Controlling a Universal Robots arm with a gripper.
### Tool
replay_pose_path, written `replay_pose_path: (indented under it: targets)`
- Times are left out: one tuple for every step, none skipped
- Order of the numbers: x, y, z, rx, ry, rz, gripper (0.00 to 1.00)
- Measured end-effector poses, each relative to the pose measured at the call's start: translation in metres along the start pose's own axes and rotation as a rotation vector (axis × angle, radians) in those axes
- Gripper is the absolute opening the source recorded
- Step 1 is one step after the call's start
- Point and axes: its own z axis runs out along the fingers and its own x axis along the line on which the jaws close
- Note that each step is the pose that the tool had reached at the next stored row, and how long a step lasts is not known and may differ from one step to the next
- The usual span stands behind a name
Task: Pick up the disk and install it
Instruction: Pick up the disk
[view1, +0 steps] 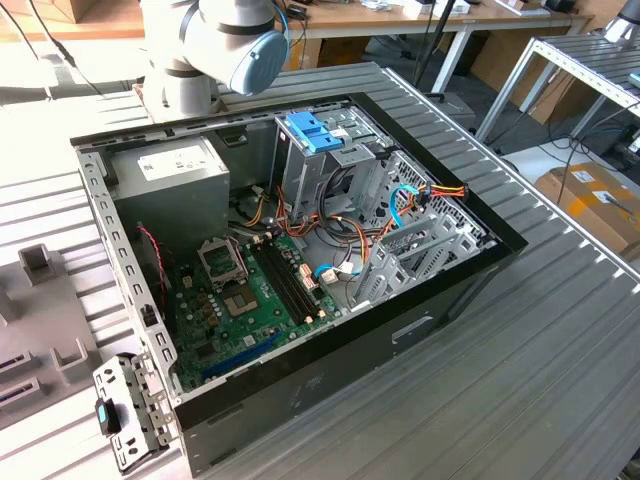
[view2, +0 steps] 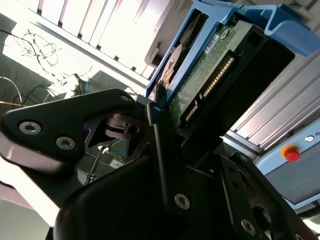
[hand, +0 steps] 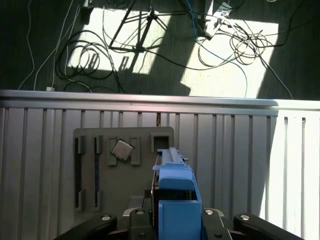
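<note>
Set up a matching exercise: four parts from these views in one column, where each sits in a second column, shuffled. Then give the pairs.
Things:
1. disk
2. power supply
3. processor chip
4. motherboard

Places:
a. on the grey tray
b. between the jaws, in a blue carrier
c. flat on the floor of the case
d. in a corner of the case

Pairs: 1-b, 2-d, 3-a, 4-c.

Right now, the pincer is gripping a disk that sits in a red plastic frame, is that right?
Not red: the frame is blue, as both wrist views show. The pincer does grip the disk that sits in it.
</note>
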Motion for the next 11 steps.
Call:
replay_pose_path:
  targets:
    - [0.0000,0.0000,-0.0009,0.0001,0.0000,0.000,0.36]
    - [0.0000,0.0000,-0.0020,0.0000,0.0000,0.000,0.36]
    - [0.0000,0.0000,-0.0029,-0.0001,0.0000,0.000,0.36]
    - [-0.0001,0.0000,-0.0036,0.0000,0.0000,0.000,0.36]
    - [-0.0001,-0.0001,-0.0053,0.0000,0.0000,0.000,0.36]
    - [-0.0001,-0.0001,-0.0068,0.0001,-0.0001,0.000,0.36]
    - [-0.0001,-0.0001,-0.0080,0.0000,0.0000,0.000,0.36]
    - [-0.0001,-0.0001,-0.0093,0.0000,0.0000,0.000,0.36]
    - [-0.0001,-0.0001,-0.0100,0.0000,0.0000,0.000,0.36]
    - [-0.0001,-0.0002,-0.0107,0.0000,0.0000,0.000,0.36]
    - [-0.0001,-0.0001,-0.0113,-0.0001,0.0000,0.000,0.36]
